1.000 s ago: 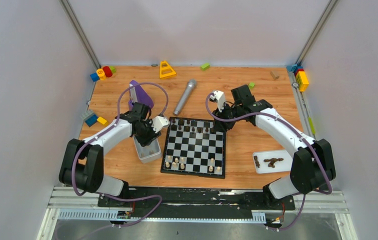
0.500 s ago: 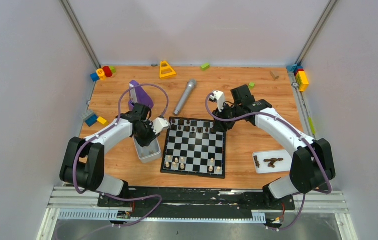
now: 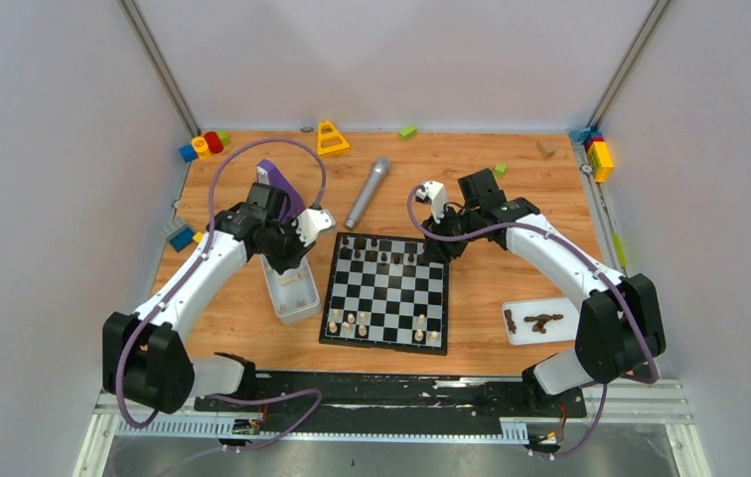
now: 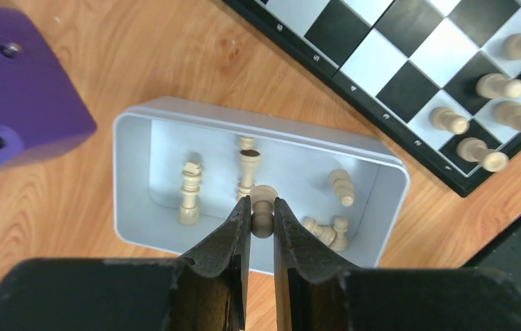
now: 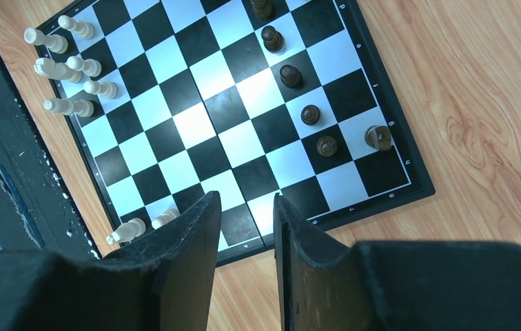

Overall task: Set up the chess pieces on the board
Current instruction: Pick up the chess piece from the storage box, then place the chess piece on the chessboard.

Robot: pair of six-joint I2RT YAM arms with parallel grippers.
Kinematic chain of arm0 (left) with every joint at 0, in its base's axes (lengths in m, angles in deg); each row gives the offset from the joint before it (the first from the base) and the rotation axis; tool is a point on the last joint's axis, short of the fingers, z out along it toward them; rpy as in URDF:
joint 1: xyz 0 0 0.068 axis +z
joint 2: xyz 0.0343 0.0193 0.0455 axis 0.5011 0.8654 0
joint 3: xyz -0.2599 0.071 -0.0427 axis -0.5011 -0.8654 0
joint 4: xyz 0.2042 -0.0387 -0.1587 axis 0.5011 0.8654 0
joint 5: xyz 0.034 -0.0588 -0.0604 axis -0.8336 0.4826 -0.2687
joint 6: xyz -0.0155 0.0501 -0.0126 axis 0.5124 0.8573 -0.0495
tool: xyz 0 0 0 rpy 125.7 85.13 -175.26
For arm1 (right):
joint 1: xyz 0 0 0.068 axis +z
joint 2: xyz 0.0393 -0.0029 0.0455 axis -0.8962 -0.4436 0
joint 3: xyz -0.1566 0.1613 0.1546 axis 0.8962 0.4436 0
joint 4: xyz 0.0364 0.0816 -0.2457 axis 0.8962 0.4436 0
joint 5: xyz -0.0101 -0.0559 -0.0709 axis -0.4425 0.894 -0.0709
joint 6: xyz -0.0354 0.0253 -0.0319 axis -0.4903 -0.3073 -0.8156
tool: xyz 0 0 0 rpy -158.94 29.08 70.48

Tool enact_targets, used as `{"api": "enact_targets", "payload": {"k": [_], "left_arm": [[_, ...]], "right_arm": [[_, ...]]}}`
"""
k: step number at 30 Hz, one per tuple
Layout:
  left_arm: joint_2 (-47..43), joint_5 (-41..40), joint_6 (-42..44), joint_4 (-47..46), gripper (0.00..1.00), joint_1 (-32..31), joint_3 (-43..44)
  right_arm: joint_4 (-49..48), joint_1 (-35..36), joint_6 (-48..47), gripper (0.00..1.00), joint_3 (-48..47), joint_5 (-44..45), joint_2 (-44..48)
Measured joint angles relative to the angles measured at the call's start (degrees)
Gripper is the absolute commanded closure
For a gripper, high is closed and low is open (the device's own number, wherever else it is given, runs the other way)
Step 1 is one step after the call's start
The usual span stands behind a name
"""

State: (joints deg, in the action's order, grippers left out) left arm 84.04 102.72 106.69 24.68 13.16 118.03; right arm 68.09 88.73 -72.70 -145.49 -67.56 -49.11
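Above the grey tray, the left fingers are clamped on a pale pawn held between their tips. The right fingers stand apart, empty, over the chessboard edge.

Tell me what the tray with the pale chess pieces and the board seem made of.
Tray: likely moulded plastic, pale grey, smooth satin; rounded corners, thin even walls. Chessboard: glossy, glare on the squares; laminate or plastic, unclear. Pale pieces: cream, matte; wood or plastic, can't tell.
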Motion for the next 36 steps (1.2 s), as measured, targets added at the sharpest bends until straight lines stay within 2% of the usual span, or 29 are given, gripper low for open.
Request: {"api": "enact_targets", "payload": {"k": [5,11,21,29,36], "left_arm": [[-2.9,2.0,-1.2,4.1,0.77,-3.1,4.3],[-2.4,3.2,-3.6,6.4,0.77,-15.1,6.9],[7.5,3.3,-4.1,5.2,0.77,-31.1,11.1],[17.0,2.8,-3.9,2.9,0.75,-38.0,12.4],[21.6,1.7,-3.8,0.6,0.76,-40.5,13.9]], "right_arm": [[0.0,0.0,0.0,0.66,0.0,0.7,0.0],[-0.1,0.0,0.0,0.67,0.0,2.5,0.0],[-0.3,-4.0,0.2,0.67,0.0,6.2,0.0],[-0.8,-6.7,0.5,0.67,0.0,7.1,0.2],[-1.0,-6.7,0.5,0.67,0.0,7.1,0.3]]}}
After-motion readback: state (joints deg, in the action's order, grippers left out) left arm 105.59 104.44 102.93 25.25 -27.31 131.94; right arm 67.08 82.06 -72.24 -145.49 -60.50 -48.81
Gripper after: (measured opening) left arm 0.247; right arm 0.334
